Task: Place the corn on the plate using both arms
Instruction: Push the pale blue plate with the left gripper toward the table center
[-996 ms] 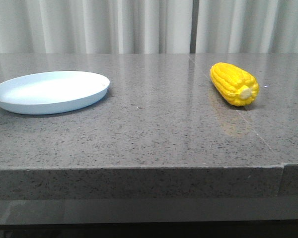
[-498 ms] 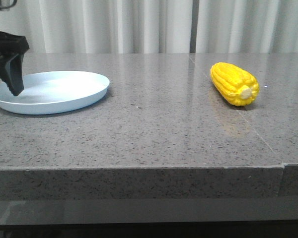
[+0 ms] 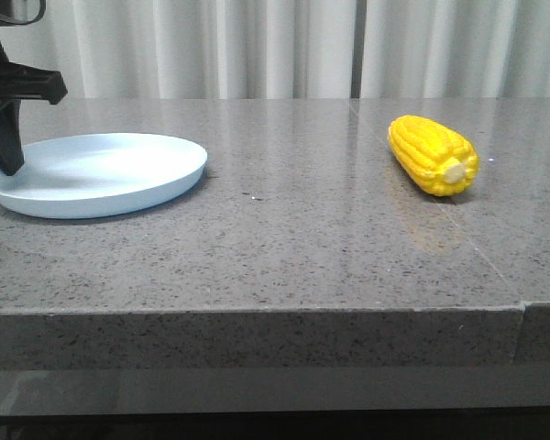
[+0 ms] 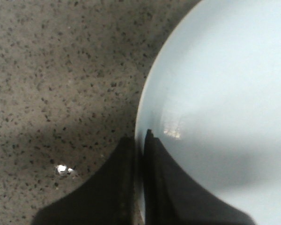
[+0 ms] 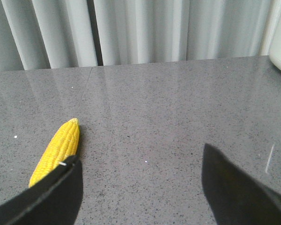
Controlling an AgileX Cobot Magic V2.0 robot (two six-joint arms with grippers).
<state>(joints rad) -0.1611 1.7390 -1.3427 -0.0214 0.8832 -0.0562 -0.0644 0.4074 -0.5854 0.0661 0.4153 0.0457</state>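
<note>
The plate (image 3: 96, 174) has slid a little toward the right since a moment ago, and the left gripper (image 4: 139, 154) now pinches its rim at the bench's left edge, one finger on each side. The corn (image 3: 432, 155) lies far off toward the bench's right side, untouched. The right gripper (image 5: 140, 187) is spread wide above the bench, well away from the corn, its fingers cut off.

Left gripper (image 3: 2, 151): matte black, angular body with wedge-shaped tapering fingers (image 4: 161, 187). Right gripper (image 5: 140, 187): two broad, flat, matte black fingers, unmarked.
</note>
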